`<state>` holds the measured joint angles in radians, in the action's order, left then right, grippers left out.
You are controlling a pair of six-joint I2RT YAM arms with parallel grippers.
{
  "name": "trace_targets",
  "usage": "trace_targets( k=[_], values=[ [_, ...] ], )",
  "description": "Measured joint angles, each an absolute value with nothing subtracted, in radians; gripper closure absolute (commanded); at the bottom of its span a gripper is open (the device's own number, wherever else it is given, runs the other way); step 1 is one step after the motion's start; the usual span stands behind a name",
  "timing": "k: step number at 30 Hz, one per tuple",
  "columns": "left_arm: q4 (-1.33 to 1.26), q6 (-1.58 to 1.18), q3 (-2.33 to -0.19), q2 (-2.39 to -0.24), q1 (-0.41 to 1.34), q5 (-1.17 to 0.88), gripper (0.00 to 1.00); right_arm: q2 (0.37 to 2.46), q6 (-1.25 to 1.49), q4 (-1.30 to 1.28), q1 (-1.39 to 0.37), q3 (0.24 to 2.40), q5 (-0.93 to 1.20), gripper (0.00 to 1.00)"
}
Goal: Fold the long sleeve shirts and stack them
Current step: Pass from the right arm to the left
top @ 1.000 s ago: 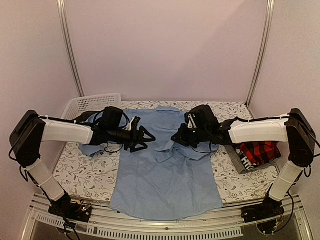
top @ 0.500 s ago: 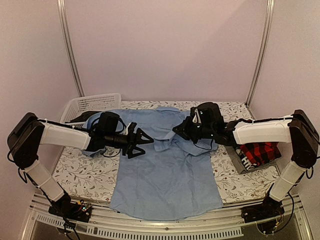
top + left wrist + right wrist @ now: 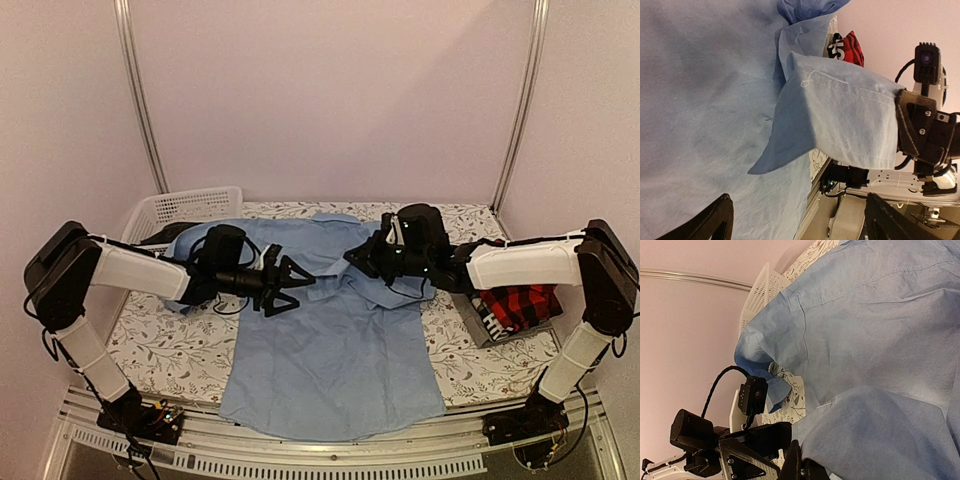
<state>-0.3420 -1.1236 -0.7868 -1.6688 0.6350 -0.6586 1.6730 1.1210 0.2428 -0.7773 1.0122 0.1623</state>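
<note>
**Top external view:** the light blue shirt (image 3: 335,350) was spread flat across the middle of the table (image 3: 160,350), collar toward 12 o'clock. The left gripper (image 3: 290,283), jaws apart and holding nothing, was poised over its 9 o'clock side. The right gripper (image 3: 362,256) was clamped on the sleeve (image 3: 400,292), which was held inward from the 3 o'clock side. The red-and-black plaid shirt (image 3: 518,303) was stacked on the grey shirt (image 3: 478,318) at 3 o'clock, and the basket (image 3: 185,206) stood at 10 o'clock. **Left wrist view:** the sleeve was seen pinched only at its cuff edge. It was judged that it could slip free, or that the unpinned shirt body could be dragged and wrinkled. White lettering beside the plaid was glimpsed but could not be read. **Right wrist view:** the fingers were closed on blue cloth, and an uneven, bunched fold was judged possible. No brand or label was made out.
</note>
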Motion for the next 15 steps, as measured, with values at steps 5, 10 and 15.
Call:
trace_targets(
  k=[5, 10, 15],
  values=[
    [-0.359, -1.140, -0.801, -1.697, 0.646, -0.662, 0.10, 1.673, 1.135, 0.263, -0.775, 0.996, 0.168, 1.00],
    [-0.386, -1.156, -0.820, -1.714, 0.653, -0.662, 0.12, 1.673, 1.152, 0.280, -0.771, 0.979, 0.179, 1.00],
    [-0.426, -1.169, -0.841, -1.761, 0.657, -0.662, 0.11, 1.673, 1.166, 0.298, -0.771, 0.968, 0.191, 1.00]
  ],
)
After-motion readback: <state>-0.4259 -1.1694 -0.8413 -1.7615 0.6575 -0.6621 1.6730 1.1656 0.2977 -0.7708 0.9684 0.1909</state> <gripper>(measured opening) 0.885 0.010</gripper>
